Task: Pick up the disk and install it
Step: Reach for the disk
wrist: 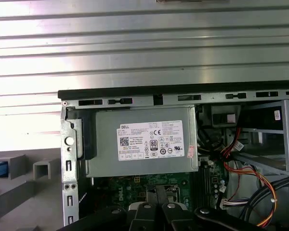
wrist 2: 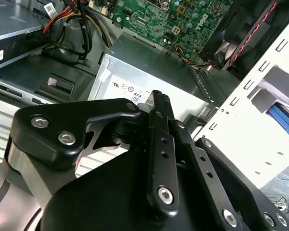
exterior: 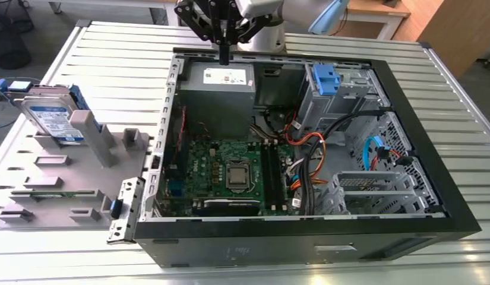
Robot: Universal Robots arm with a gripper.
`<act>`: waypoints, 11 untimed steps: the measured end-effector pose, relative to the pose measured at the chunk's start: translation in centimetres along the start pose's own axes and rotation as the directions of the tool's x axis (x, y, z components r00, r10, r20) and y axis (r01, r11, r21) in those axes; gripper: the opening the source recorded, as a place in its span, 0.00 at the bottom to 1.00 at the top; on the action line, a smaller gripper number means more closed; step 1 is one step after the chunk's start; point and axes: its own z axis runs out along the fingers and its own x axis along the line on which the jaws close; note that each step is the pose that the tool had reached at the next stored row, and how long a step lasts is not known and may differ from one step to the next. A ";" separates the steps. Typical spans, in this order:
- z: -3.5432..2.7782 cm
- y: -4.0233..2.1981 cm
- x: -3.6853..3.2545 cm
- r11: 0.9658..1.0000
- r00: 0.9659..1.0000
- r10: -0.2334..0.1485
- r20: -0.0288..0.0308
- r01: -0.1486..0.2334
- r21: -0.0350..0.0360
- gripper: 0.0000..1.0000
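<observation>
Hand point(exterior: 223, 58) clenched, nothing in it, fingers pressed together. Hangs just above the power-supply box point(exterior: 219, 80) at the far end of the open computer case point(exterior: 435, 196) in the exterior view, not touching it; in the second wrist view, poised close over that box's white sticker.

Well apart from the disk point(exterior: 59, 122) — upright on edge in a grey rack point(exterior: 47, 184) on the slatted worktop point(exterior: 458, 89), outside the case on the exterior view's left, not yet picked up.

Likely trouble from here:
- **Disk:** if approached clenched like this, butted rather than straddled, and probably tipped out of its slot, being thin and stood on edge.
- **Case wall between hand and rack:** clipped if crossed low.
- **Loose cables point(exterior: 312, 148) beside the drive cage point(exterior: 372, 190):** easy to snag or pinch with a carried drive.
</observation>
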 end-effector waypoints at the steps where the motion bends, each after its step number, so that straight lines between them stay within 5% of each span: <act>1: 0.00 0.00 0.00 1.000 1.000 0.000 0.000 0.000 0.000 0.11; 11: -0.02 -0.05 0.70 1.000 1.000 0.000 0.000 0.000 0.000 0.11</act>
